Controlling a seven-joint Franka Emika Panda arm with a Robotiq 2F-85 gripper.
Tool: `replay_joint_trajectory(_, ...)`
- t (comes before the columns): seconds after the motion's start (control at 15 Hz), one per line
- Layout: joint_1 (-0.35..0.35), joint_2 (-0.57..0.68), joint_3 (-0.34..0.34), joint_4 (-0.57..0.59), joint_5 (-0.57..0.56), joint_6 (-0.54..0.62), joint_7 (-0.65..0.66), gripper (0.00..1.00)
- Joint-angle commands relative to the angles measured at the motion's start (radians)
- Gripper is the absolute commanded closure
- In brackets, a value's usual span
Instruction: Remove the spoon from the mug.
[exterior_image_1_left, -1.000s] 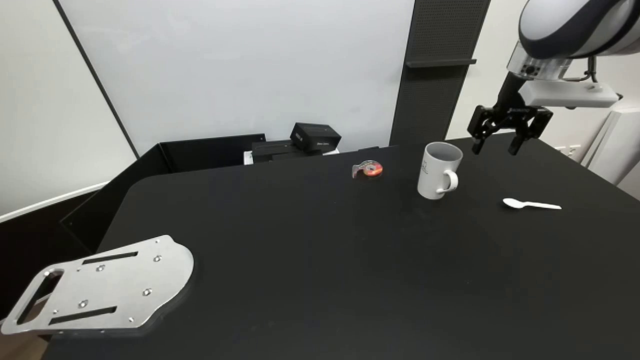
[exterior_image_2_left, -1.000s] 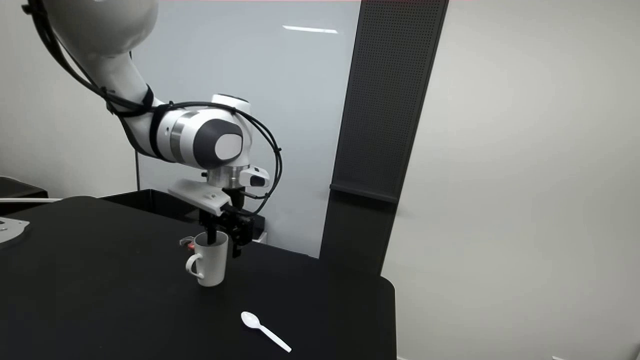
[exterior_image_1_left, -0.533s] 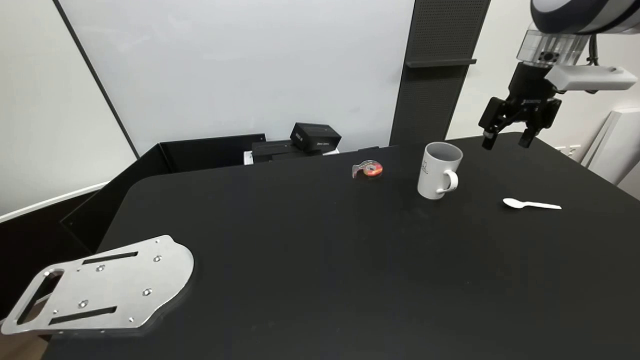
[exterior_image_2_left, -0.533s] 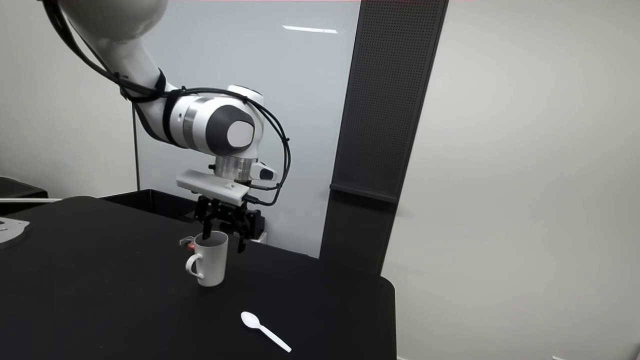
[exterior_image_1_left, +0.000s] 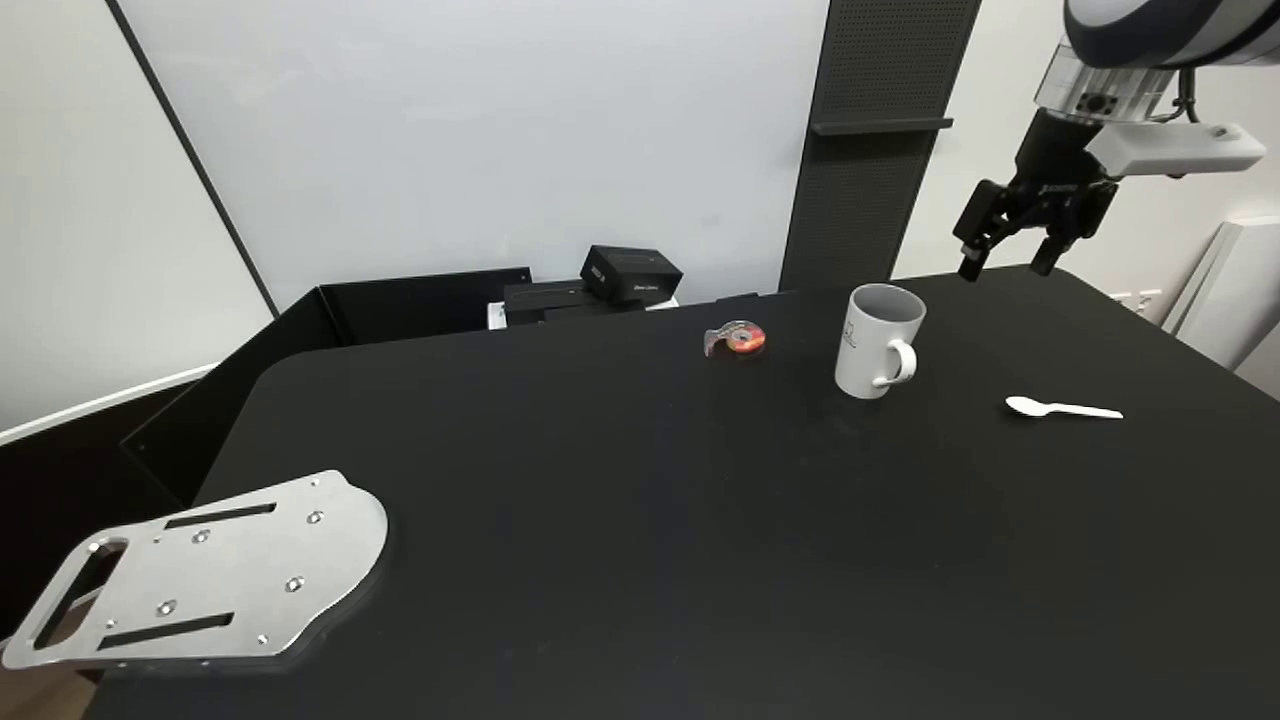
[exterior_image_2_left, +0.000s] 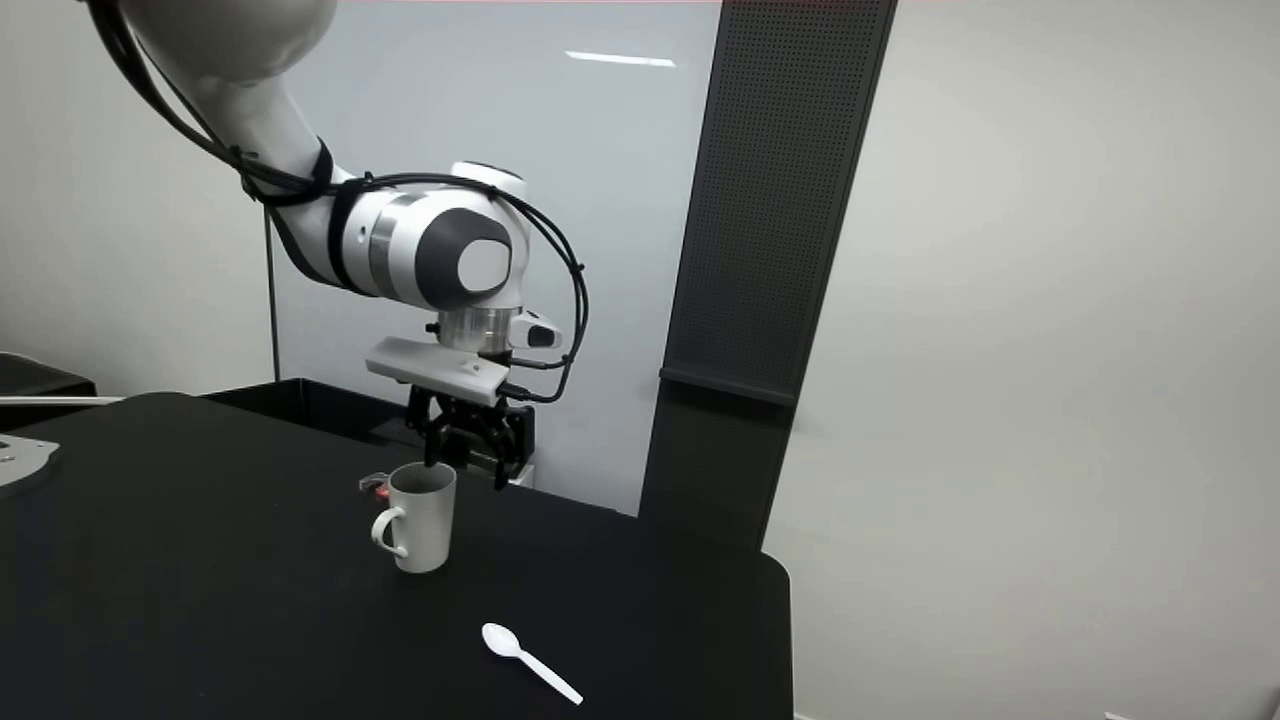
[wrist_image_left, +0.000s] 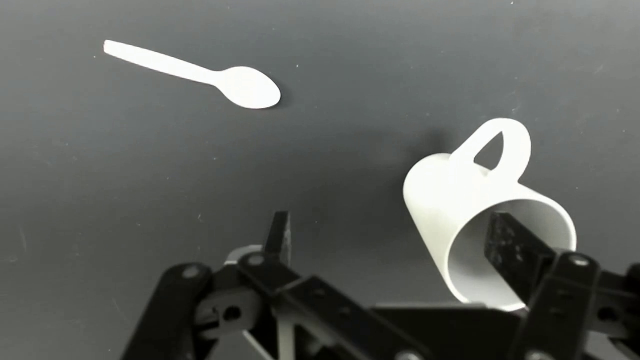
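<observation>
The white mug stands upright on the black table in both exterior views (exterior_image_1_left: 865, 350) (exterior_image_2_left: 425, 530); it also shows in the wrist view (wrist_image_left: 432, 192). The part of its inside that shows holds nothing. The white spoon lies flat on the table, apart from the mug, in both exterior views (exterior_image_1_left: 1062, 409) (exterior_image_2_left: 528, 660) and in the wrist view (wrist_image_left: 247, 87). My gripper (exterior_image_1_left: 1007, 268) is open with nothing between its fingers, raised above the table near the mug (exterior_image_2_left: 467, 477). In the wrist view my gripper (wrist_image_left: 390, 215) has its right finger in front of the mug's opening.
A small red tape dispenser (exterior_image_1_left: 744, 340) lies behind the mug. Black boxes (exterior_image_1_left: 630, 275) sit in a black tray past the table's back edge. A silver metal plate (exterior_image_1_left: 260, 560) lies at the table's left corner in an exterior view.
My gripper has risen and shifted a little to the right in both exterior views, staying open. The mug and the spoon have not moved.
</observation>
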Motion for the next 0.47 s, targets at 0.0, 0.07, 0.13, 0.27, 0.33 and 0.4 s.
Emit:
replay_joint_trajectory(0.0, 0.000, -0.013, 0.000, -0.009, -0.006, 0.040, 0.001, 0.00)
replay_joint_trajectory(0.07, 0.002, -0.014, -0.002, -0.011, -0.007, 0.047, 0.006, 0.00)
replay_joint_trajectory(0.13, -0.002, 0.000, 0.002, 0.001, -0.002, 0.032, 0.002, 0.00)
replay_joint_trajectory(0.27, -0.002, 0.001, 0.002, 0.000, -0.002, 0.033, 0.002, 0.00)
replay_joint_trajectory(0.33, -0.002, 0.002, 0.003, 0.000, -0.002, 0.033, 0.002, 0.00)
replay_joint_trajectory(0.4, -0.002, 0.002, 0.003, 0.000, -0.002, 0.033, 0.002, 0.00)
